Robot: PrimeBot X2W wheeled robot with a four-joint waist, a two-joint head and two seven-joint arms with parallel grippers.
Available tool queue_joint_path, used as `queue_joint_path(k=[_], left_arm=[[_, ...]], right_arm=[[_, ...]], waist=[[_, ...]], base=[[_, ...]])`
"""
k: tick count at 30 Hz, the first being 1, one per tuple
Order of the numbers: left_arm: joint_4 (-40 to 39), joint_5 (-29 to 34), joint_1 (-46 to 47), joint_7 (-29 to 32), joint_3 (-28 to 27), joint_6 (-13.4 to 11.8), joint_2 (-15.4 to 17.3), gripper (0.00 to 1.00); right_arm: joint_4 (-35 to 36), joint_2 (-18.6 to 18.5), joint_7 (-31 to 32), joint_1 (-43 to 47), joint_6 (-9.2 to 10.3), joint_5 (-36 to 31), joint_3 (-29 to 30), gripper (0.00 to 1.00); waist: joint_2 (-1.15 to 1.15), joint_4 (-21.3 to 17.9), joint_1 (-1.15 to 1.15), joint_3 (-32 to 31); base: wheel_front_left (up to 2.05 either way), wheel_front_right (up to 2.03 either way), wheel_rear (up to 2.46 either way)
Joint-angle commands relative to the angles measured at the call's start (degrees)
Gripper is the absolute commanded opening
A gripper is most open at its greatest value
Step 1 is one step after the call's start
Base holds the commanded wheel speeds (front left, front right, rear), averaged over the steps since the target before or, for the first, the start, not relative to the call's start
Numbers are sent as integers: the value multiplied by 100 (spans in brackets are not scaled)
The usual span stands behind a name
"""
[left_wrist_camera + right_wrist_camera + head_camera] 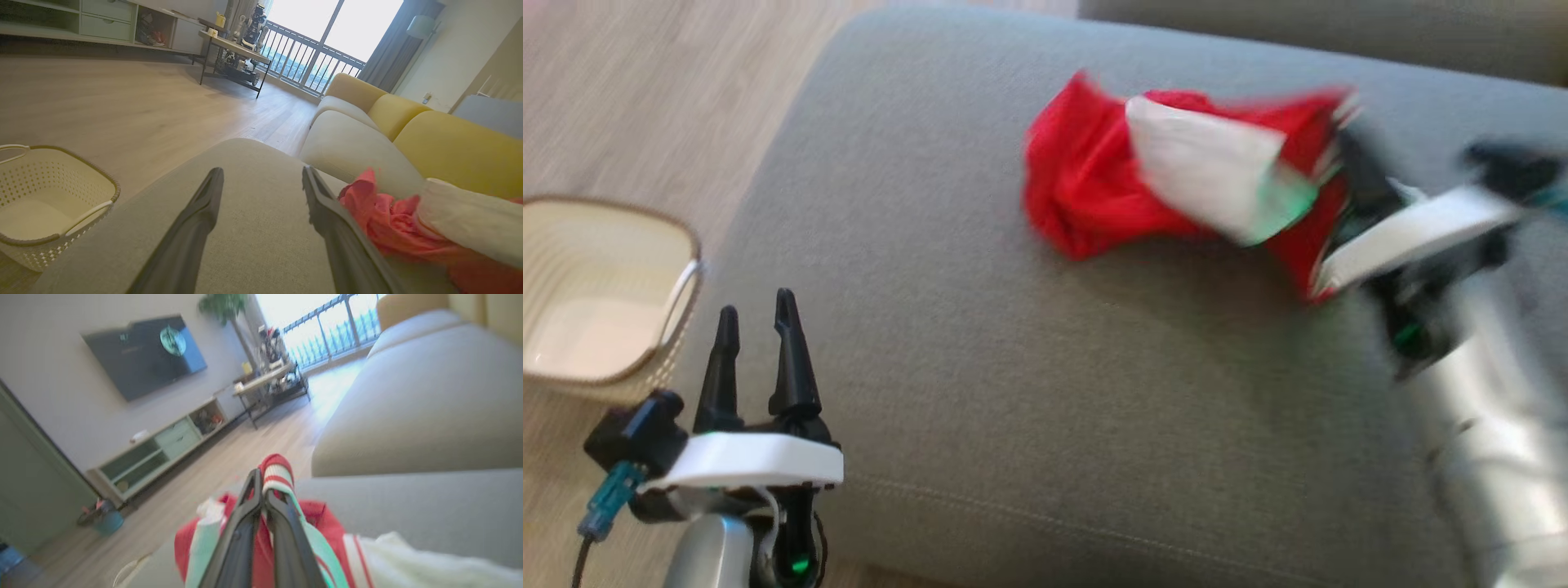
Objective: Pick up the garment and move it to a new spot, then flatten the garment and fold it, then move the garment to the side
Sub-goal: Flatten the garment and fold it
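Grey sofa cushion (947,343) carries a crumpled red-and-white garment (1086,180) toward its far side. At the cushion's right, the right pincer (1347,155) is clamped on the garment's striped edge. The left pincer (756,310) hovers over the cushion's near left corner, fingers apart and holding nothing. A basket (682,269) stands on the floor left of the cushion.

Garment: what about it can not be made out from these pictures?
1. Head view: motion blur smears the garment; its type and shape are unclear.
2. Right wrist view: the shut right gripper covers the pinched part; the bottom edge cuts the rest.
3. Left wrist view: the right edge cuts it off; a finger of the left gripper covers its near side.
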State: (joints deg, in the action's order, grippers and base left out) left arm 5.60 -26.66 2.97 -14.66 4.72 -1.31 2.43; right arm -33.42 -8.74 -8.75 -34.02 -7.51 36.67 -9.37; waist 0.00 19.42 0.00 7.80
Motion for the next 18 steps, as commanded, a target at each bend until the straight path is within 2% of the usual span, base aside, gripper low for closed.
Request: queue_joint_path(k=[1,5,11,15,18], left_arm=[[-196,70,87,-34,-205,32,45,100],[-189,136,-13,-34,-183,62,45,100],[-211,130,-179,-34,-195,37,45,100],[-210,134,-266,-34,-156,47,45,100],[-204,104,-279,-34,-104,37,45,100]], right_arm=[[438,-114,-63,-430,2,69,218,0],[951,-326,62,-757,2,-98,1079,0],[1405,-445,569,-1303,2,-997,2270,0],[1524,-390,915,-1837,2,-1682,2791,0],[1578,-310,1029,-2296,2,-2136,2897,0]], waist=[[0,-262,0,-251],[0,-495,0,-500],[0,-731,0,-763],[0,-805,0,-818],[0,-798,0,-816]], base=[[0,0,0],[0,0,0],[0,0,0],[0,0,0],[0,0,0]])
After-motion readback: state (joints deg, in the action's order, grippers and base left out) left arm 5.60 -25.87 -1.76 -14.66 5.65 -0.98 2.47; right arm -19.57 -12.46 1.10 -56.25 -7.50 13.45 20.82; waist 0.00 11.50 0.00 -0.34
